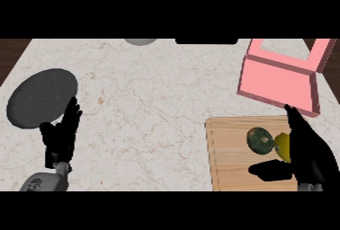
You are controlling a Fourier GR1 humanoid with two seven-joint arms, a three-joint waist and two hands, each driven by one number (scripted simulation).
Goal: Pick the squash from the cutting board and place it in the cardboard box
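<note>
Counter (166, 90). Pink box (275, 83) back right, open. Board (232, 168) front right. Grey plate (40, 99) left. Left hand (62, 132) by plate, fingers straight. Right hand (312, 157) over board, spread wide. Squash (260, 140) on board, just left of right hand, beside yellow fruit (283, 144).

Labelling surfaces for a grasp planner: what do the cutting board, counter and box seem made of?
Cutting board: pale wood, matte, fine grain lines. Counter: stone, likely marble, cream with thin brown veins. Box: plain pink matte panels; cardboard or plastic, unclear.
</note>
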